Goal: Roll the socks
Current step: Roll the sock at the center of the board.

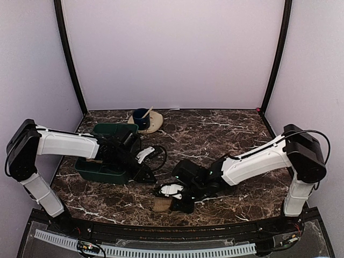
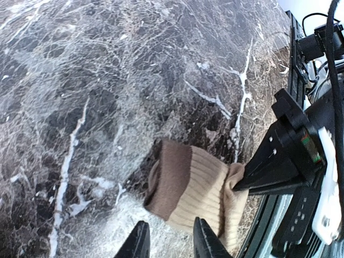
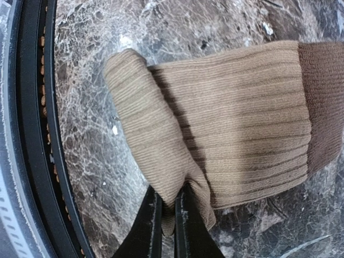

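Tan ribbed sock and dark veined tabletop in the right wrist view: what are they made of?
Tan ribbed sock: soft matte knit, probably cotton blend; fine parallel ribs, limp fold, darker brown cuff. Dark veined tabletop: glossy marble or marble-print laminate, cannot tell which; white veins, slight sheen.

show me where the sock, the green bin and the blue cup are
sock [image 3: 236,118], right wrist view, middle of its ribbed tan body
green bin [image 1: 99,173], top external view, its near wall
blue cup [image 1: 141,119], top external view, its outer side
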Tool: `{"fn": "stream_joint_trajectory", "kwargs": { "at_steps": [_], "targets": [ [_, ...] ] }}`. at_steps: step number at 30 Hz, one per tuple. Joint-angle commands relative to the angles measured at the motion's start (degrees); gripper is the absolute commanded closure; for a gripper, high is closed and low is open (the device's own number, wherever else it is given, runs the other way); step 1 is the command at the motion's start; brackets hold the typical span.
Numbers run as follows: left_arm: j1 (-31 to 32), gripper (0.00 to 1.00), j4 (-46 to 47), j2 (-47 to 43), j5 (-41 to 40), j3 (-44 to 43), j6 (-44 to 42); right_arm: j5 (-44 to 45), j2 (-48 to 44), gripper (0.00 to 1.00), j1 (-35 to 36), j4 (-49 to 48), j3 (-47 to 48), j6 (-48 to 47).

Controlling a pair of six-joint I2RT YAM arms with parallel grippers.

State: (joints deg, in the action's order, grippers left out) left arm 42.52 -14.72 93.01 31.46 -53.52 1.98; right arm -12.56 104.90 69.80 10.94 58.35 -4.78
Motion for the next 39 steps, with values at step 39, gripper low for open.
{"fn": "stream_joint_trajectory", "kwargs": {
  "at_steps": [39],
  "targets": [
    [17.24,0.71,0.09,-16.09,-10.94,8.75,-5.11,-24.66,11.15,0.97,-10.78,19.11,9.56,-1.46]
  ]
}}
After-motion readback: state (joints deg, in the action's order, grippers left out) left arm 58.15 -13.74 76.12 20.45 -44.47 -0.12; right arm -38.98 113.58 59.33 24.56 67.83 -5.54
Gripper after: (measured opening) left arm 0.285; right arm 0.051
